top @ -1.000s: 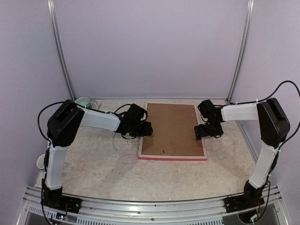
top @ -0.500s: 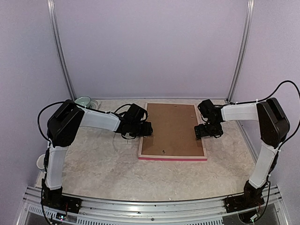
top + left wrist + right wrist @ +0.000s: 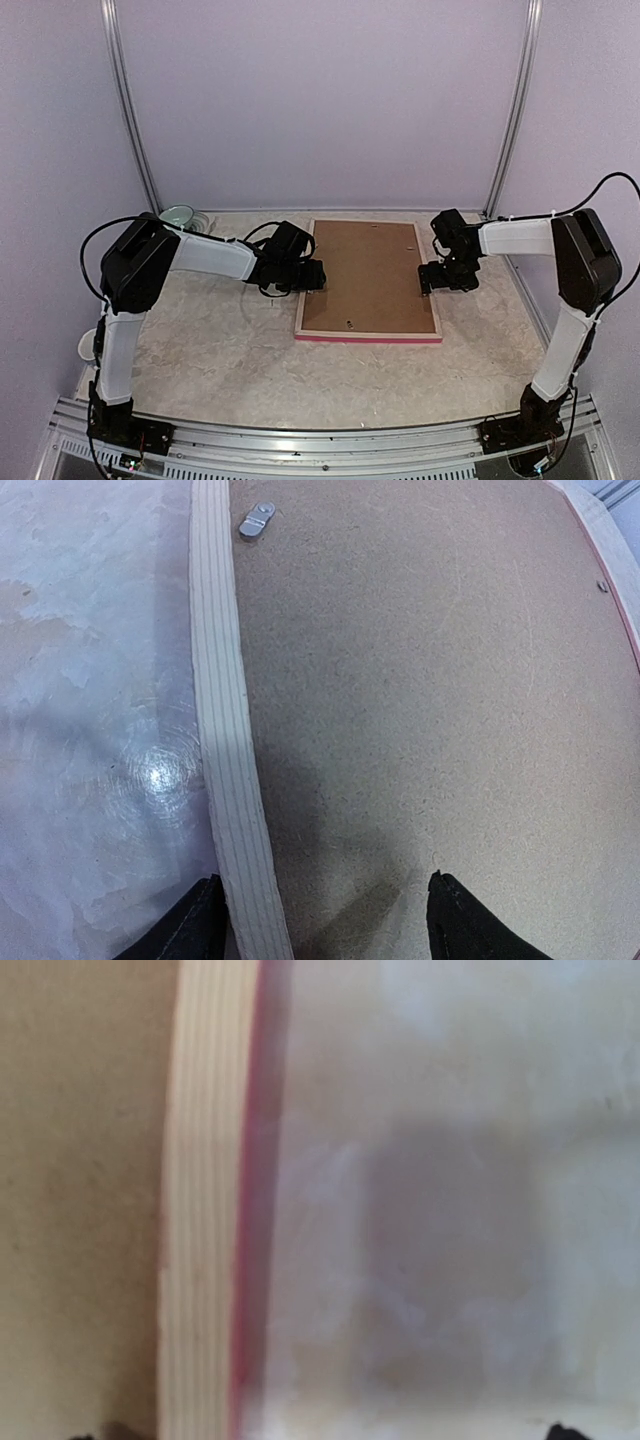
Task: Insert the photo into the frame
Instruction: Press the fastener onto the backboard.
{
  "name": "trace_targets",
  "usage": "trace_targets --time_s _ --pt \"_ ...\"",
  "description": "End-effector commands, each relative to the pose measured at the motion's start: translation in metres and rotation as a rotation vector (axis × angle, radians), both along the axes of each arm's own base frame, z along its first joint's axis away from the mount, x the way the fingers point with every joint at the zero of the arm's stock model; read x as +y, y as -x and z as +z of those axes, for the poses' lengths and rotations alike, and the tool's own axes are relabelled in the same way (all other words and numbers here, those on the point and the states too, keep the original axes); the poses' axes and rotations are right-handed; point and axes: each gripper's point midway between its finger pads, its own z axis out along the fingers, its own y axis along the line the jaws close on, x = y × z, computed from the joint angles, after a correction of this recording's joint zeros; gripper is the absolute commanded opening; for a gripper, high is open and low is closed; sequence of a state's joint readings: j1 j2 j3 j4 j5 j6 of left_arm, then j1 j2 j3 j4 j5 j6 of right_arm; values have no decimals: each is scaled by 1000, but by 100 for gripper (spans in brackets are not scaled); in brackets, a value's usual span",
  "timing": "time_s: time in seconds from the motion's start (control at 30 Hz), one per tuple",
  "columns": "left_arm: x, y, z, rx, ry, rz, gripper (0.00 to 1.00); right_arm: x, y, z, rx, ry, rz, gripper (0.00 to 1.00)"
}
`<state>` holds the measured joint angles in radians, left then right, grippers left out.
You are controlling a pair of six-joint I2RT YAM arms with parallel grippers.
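The frame (image 3: 368, 339) lies face down at mid-table, pale wood rails up and a pink edge at the near side. A plain brown backing board (image 3: 368, 275) fills it. The photo is out of view. My left gripper (image 3: 318, 277) is open at the left rail. In the left wrist view the left gripper (image 3: 325, 900) straddles that rail (image 3: 225, 730), with one fingertip over the table and the other over the board (image 3: 420, 680). My right gripper (image 3: 427, 280) is open at the right rail. In its wrist view the right gripper (image 3: 328, 1432) spans that rail (image 3: 195, 1210) and bare table.
A small metal turn clip (image 3: 256, 520) sits by the left rail, and another (image 3: 348, 324) is near the board's front edge. A green bowl (image 3: 178, 215) stands at the back left. A white object (image 3: 86, 345) lies at the table's left edge.
The right gripper has shifted slightly to the right, out over the frame's right rail. The left arm and the frame have not moved.
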<state>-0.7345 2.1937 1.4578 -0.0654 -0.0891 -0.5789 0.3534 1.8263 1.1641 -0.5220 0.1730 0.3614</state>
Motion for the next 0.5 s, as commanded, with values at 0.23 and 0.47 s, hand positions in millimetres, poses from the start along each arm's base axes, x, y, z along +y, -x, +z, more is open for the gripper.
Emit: trace_targets --time_s 0.23,0.47 --pt "1 3 -4 6 2 3 68 6 -4 10 -34 -133 -42 95" --pt "2 4 -5 5 0 5 68 0 3 0 -12 -116 -73 86"
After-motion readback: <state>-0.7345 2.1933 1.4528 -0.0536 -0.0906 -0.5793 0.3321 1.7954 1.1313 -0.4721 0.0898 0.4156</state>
